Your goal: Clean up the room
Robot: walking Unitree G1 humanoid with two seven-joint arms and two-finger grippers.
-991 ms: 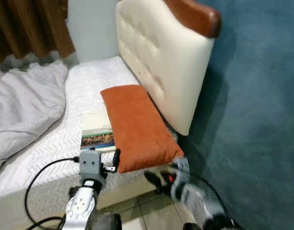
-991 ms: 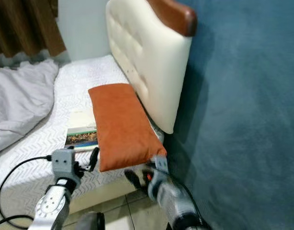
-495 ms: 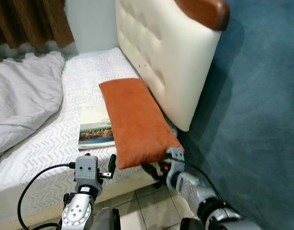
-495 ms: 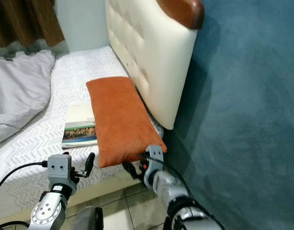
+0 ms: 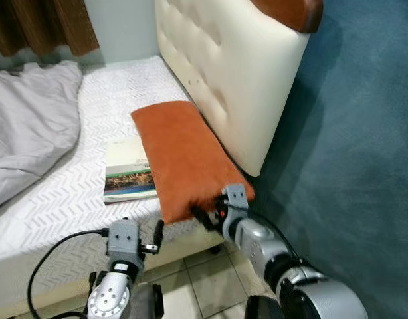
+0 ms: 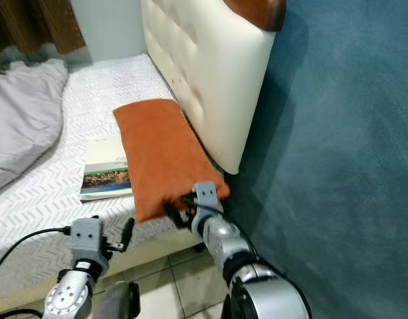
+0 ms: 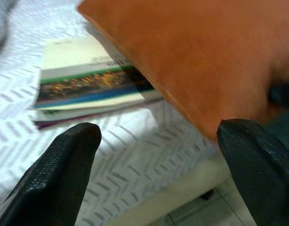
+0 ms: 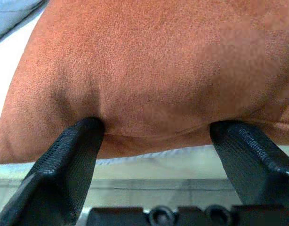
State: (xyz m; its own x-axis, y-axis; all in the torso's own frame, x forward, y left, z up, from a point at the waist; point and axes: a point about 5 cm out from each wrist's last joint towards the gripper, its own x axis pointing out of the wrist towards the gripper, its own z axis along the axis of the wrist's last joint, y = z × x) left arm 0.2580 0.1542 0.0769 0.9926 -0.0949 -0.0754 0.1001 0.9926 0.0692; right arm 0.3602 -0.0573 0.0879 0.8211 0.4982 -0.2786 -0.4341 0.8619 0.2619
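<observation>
We are seeing one orange pillow [image 5: 181, 156], one book [image 5: 127, 171], one grey blanket [image 5: 28, 126], one padded headboard [image 5: 230, 73] and two grippers, left [image 7: 156, 160] and right [image 8: 151, 150].

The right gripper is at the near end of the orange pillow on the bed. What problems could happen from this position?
1. The right gripper is open, its fingers pressed against the orange pillow's near edge without enclosing it; closing may pinch only fabric and slip.
2. The pillow overlaps the book; pulling the pillow could drag the book off the mattress.
3. The left gripper hovers open beside the pillow's corner, so the two arms might collide.
</observation>
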